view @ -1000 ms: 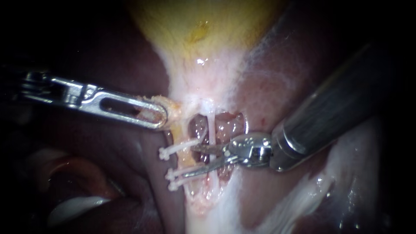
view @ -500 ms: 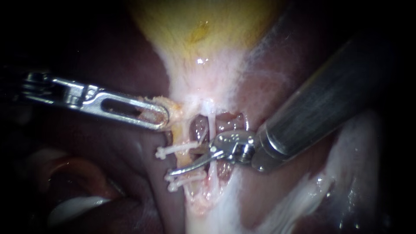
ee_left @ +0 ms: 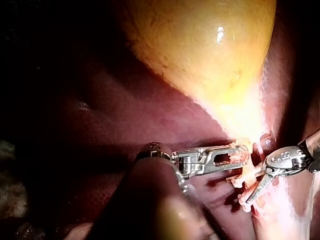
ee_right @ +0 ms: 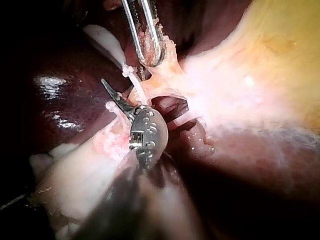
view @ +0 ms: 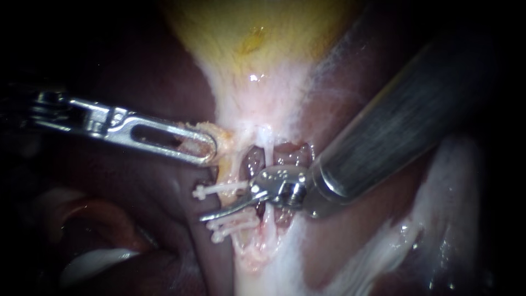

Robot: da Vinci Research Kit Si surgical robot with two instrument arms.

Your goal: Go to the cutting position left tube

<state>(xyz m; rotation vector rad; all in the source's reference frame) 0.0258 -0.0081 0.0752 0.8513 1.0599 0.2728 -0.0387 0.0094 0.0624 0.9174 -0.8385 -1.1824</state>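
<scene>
2 instruments work: left instrument (view: 207, 149) jaws clamp gallbladder (view: 257, 49) tissue; right instrument (view: 223, 204) jaws, open, straddle the left tube (view: 253, 170).

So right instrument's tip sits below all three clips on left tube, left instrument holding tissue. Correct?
No: endoscope view shows the tip of the right instrument between the upper clip and the two lower clips on the left tube. Left instrument holds tissue, yes.
</scene>
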